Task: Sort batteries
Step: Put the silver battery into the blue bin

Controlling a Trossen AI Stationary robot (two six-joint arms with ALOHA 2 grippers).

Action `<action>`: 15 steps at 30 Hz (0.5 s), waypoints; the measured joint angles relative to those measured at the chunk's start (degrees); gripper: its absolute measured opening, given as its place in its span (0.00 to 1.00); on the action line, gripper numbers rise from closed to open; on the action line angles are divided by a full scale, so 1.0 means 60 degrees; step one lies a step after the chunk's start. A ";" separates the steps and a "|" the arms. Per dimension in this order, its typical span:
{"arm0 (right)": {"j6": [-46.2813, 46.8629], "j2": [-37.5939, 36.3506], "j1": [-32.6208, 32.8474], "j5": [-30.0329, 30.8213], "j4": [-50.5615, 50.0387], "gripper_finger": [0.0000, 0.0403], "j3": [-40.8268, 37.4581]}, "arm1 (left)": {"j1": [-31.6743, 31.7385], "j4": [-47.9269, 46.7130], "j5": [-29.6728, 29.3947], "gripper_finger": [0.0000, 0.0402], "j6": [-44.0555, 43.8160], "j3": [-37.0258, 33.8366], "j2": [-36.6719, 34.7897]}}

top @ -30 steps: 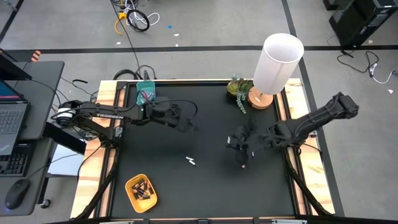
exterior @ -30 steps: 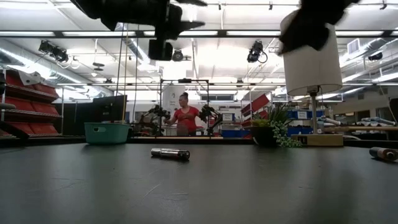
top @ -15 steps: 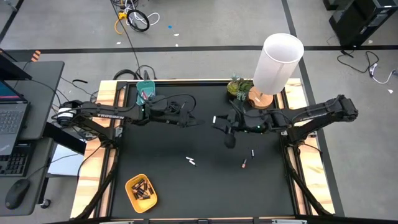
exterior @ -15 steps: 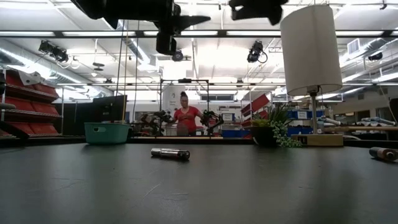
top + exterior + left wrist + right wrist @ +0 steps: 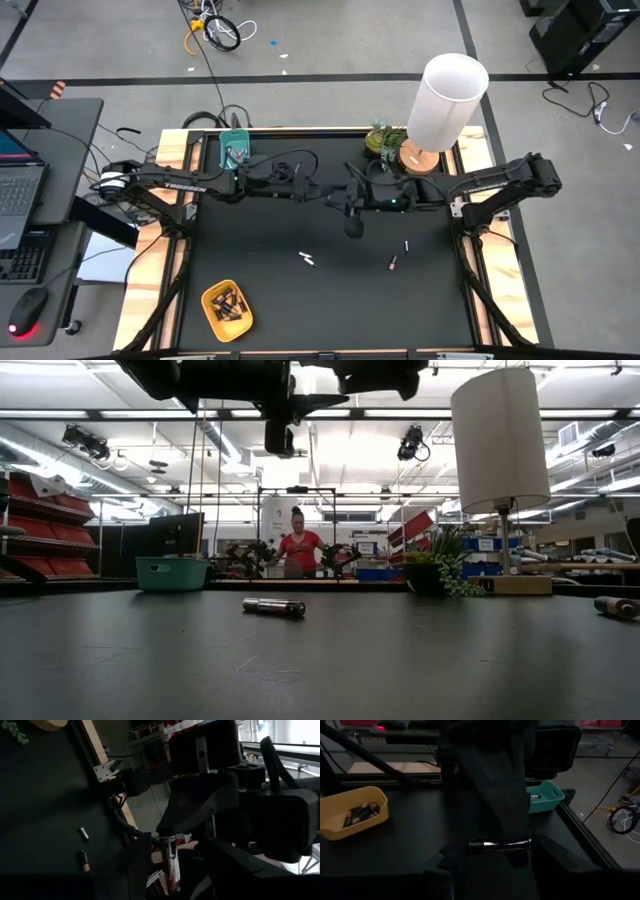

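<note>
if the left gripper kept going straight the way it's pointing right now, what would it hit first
Most likely the right gripper. In the high view the left gripper points across the table at it, tip to tip, and a silvery battery spans the small gap between them. Their relative height is unclear.

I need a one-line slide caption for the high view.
Both grippers meet above mid-table; loose batteries lie on the mat, with more in the yellow tray.
</note>
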 joint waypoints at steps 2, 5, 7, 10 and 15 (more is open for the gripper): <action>-0.0007 0.0127 -0.0061 -0.0001 0.0073 0.40 0.0072 | 0.0000 0.0000 -0.0019 0.46 0.0051 0.0000 0.0000; -0.0029 0.0216 -0.0107 -0.0001 0.0394 0.40 0.0131 | 0.0000 -0.0067 -0.0113 0.38 0.0295 0.0000 0.0000; -0.0101 0.0216 -0.0110 -0.0001 0.0490 0.40 0.0131 | -0.0018 -0.0114 -0.0286 0.28 0.0485 0.0001 0.0000; -0.0179 0.0217 -0.0120 0.0228 0.0590 0.29 0.0134 | -0.0029 -0.0237 -0.0555 0.10 0.0803 -0.0010 -0.0022; -0.0104 0.0190 -0.0099 0.0245 0.0566 0.13 0.0131 | -0.0036 -0.0369 -0.0663 0.10 0.1109 -0.0015 -0.0015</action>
